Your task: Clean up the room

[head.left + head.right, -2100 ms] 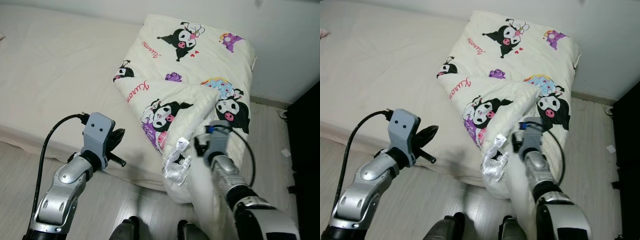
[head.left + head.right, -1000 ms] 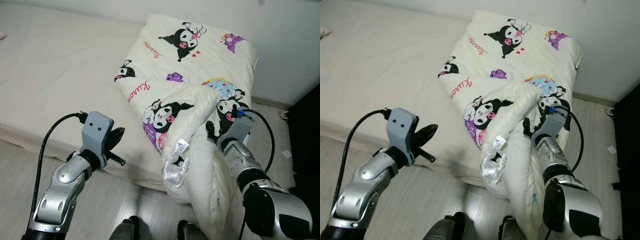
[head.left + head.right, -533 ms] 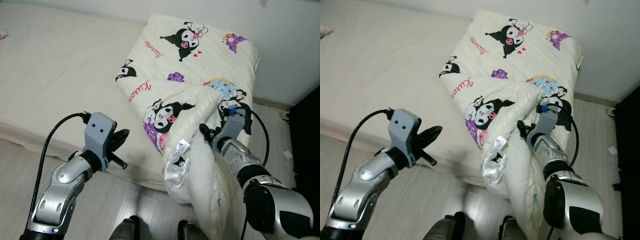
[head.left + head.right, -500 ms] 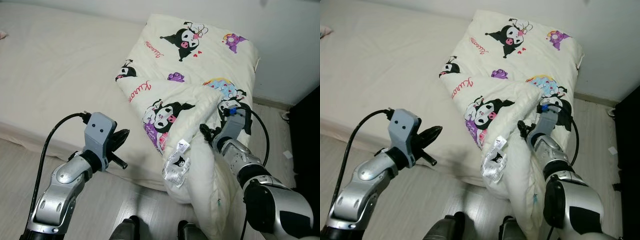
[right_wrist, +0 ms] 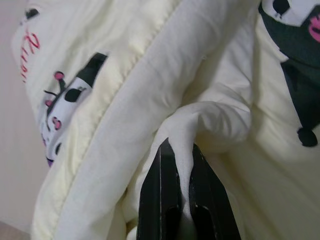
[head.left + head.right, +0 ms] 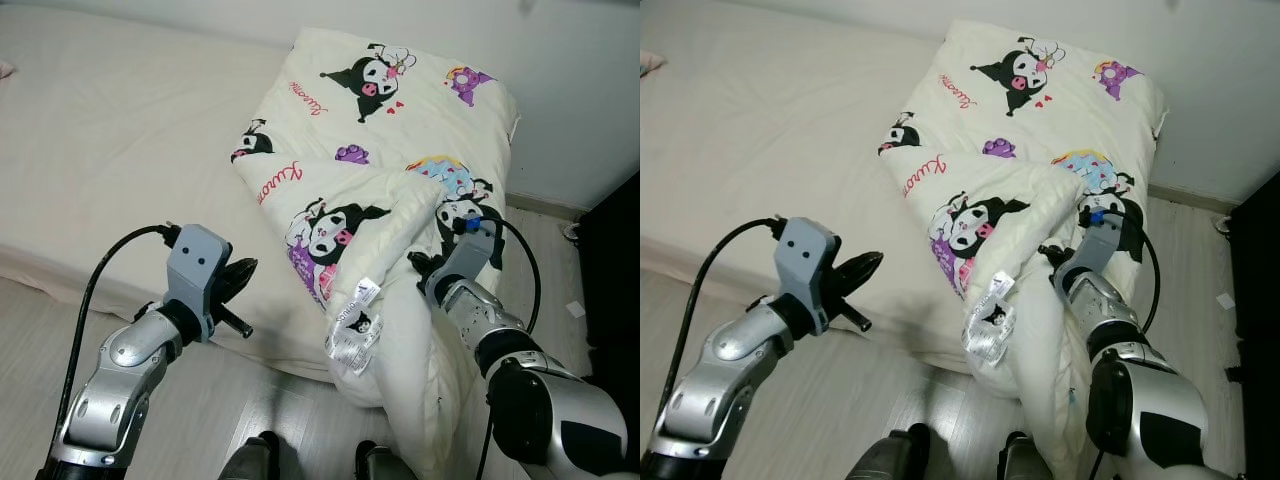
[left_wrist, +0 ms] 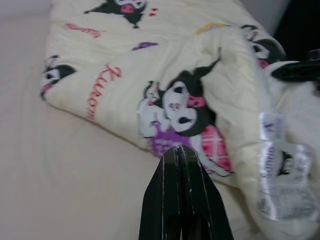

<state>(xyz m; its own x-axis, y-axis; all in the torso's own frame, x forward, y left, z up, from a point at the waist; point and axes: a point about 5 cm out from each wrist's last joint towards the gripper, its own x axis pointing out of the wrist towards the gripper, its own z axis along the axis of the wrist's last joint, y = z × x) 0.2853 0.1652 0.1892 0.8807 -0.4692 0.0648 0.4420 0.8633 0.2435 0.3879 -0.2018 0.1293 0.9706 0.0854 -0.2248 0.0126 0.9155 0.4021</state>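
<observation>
Red script on the quilt
The cream quilt bears red cursive lettering reading roughly "Kuromi"; the print on its white care tag is too small to read.

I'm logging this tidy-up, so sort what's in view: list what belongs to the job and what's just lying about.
In the job:
- quilt, on the bed and hanging over its edge
- right gripper, pinching a quilt fold
- left gripper, shut, empty, over the mattress
- mattress

Just about:
- label on the quilt
- scrap on the floor

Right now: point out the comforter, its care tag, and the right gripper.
comforter [image 6: 380, 110], left eye view, flat printed top.
care tag [image 6: 352, 322], left eye view, middle of the label.
right gripper [image 5: 182, 175], right wrist view, between fingertips, pinching a fold.
</observation>
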